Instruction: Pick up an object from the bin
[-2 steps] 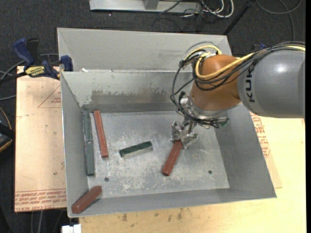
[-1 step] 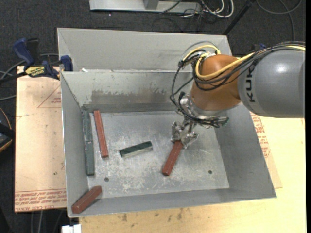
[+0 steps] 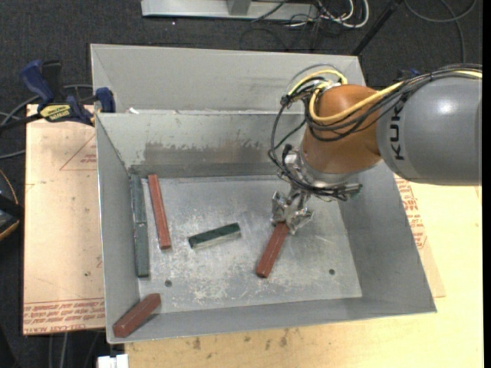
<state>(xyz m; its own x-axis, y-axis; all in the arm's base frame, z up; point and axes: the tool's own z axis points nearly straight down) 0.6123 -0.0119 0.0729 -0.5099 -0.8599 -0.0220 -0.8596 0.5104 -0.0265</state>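
The gripper (image 3: 290, 215) sits at the upper end of a brown bar (image 3: 270, 256). Whether it grips cannot be told.

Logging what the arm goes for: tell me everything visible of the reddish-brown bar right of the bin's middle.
The reddish-brown bar is a slim, straight, square-edged stick, matte, perhaps wood. It lies on the bin floor, right of centre, slanting from lower left to upper right. Its upper end sits under the end effector; whether it is gripped cannot be told. The dark green block lies apart to its left.
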